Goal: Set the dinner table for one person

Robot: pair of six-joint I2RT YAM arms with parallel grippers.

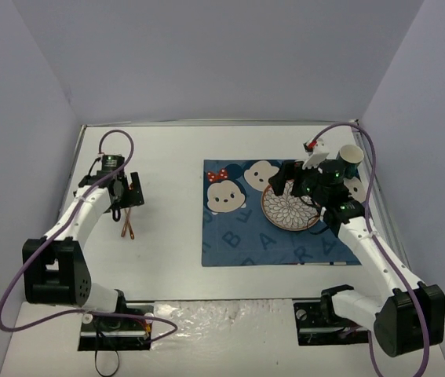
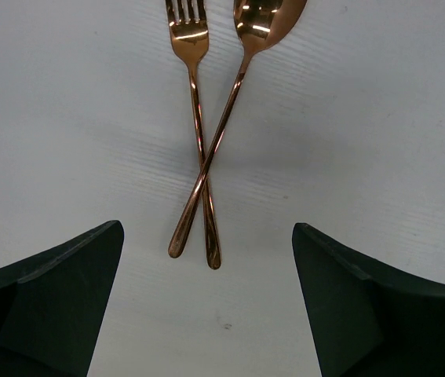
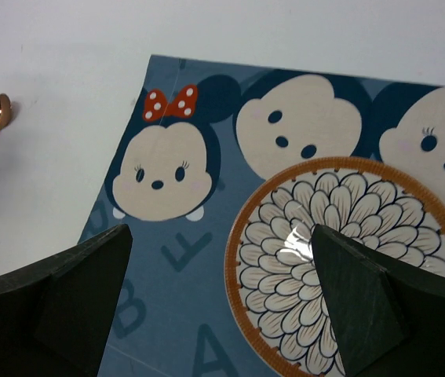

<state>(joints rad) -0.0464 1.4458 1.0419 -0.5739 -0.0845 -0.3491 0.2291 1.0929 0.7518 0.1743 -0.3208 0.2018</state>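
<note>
Plate sits around mat's middle, centred for one diner; right tool hovers over it, fingers apart, empty. Left of mat, fork and spoon lie crossed on bare worktop; left tool hangs above their handles, spread wide, likely to fetch one.

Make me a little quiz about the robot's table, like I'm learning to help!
1. True or false: the fork and spoon lie apart, not touching.
2. What sits on the blue mat? A) plate B) fork C) spoon
3. Fill the gap: the left gripper hangs above the fork and spoon with its jaws ___.
Key: 1 false, their handles cross. 2 A. 3 open.
</note>
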